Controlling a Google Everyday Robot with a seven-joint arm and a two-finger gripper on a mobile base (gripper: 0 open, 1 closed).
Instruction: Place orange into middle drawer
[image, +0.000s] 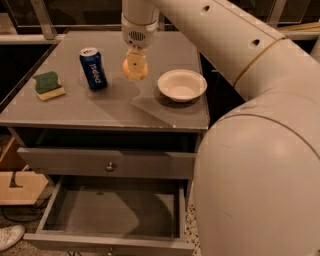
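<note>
Where the jaws stand: as I read it, clamped on the orange, one on either side, with the fruit showing past both.
Gripper: points straight down over the back half of the worktop, about midway between its left and right edges.
Orange: held there, lifted clear of the surface.
Arm: comes in from the right, over the back right corner, and leaves most of that side of the cabinet in view.
Soda can: upright just left of the orange, not touching it.
Bowl: white and empty, near the right edge, clear of the gripper.
Sponge: close to the left edge, well apart from the work.
Top drawer: shut, under the front edge.
Middle drawer: pulled open below it, grey floor bare, ready to receive.
Done: the drawer is open, and I judge the grasp made.
Left: carry past the front edge, lower into the middle drawer, let go. I put the task under halfway.
</note>
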